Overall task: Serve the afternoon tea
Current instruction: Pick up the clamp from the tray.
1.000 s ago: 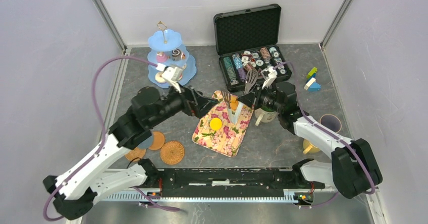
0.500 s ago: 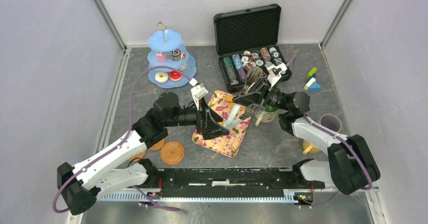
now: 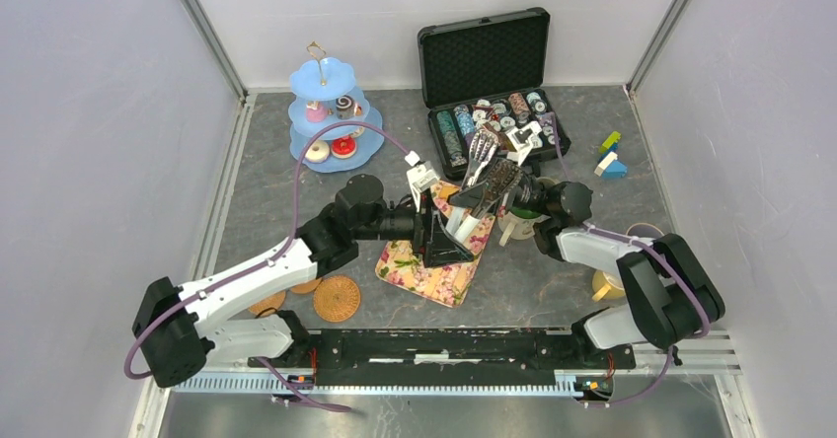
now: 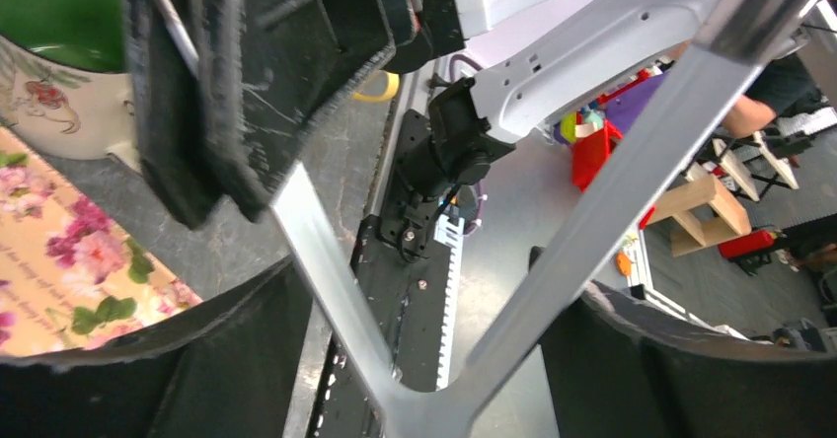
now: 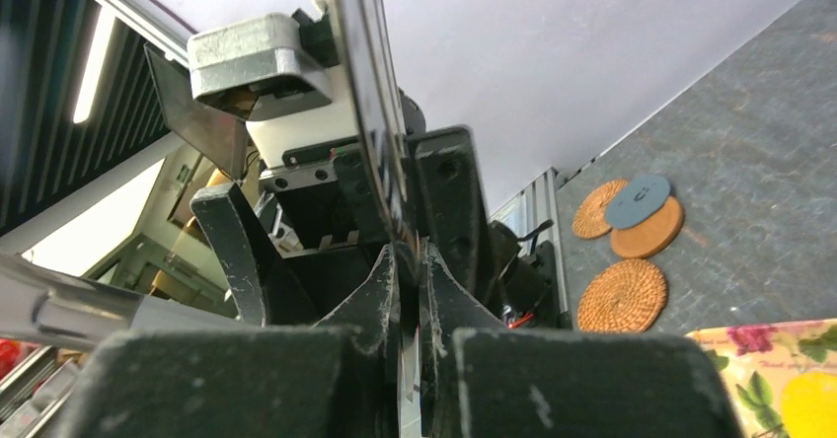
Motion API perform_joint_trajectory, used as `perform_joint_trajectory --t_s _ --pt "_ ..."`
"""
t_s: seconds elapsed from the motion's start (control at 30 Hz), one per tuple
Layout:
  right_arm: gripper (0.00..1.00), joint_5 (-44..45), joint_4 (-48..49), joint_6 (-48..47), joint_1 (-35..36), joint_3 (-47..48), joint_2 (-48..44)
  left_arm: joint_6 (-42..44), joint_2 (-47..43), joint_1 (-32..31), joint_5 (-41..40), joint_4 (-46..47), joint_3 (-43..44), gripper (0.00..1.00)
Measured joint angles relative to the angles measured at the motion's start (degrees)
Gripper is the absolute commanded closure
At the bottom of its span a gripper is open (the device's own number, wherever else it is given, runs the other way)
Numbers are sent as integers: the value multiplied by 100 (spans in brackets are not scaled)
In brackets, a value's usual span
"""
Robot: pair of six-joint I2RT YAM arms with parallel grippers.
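Grey table (image 3: 296, 201): the right gripper (image 5: 410, 290) pinches tongs (image 4: 632, 172) over the tray (image 3: 434, 280). The left gripper (image 4: 424, 354), fingers spread, straddles their hinge. Donuts (image 3: 318, 150) sit on the stand (image 3: 336, 68), a mug (image 4: 54, 112) beside the tray, coasters (image 3: 337, 298) near-left.

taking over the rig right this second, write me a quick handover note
Left gripper: open, its fingers either side of the tongs' hinge end, over the floral tray.
Right gripper: shut on one arm of the tongs.
Things: donuts and a swirl cake on the blue tiered stand; a yellow biscuit on the tray; green-lined mug beside the tray; yellow mug near right; coasters near left.
Done: sweets on the stand.
Left: biscuit not served, no mug on a coaster.
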Motion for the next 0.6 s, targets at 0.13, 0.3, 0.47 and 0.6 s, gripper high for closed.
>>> perform_joint_trajectory --t_s 0.13,0.3,0.47,0.6 --pt "100 61 24 -94 -26 -17 -101 -205 140 -48 4 450 7 22" --pt "100 116 76 24 -7 -31 -105 -632 221 -46 68 1119 -61 10" --pt "100 133 103 195 33 -48 -68 -922 219 -46 -68 1526 -190 26" --pt "100 170 120 184 44 -103 -70 -1080 205 -46 -278 1633 -313 33"
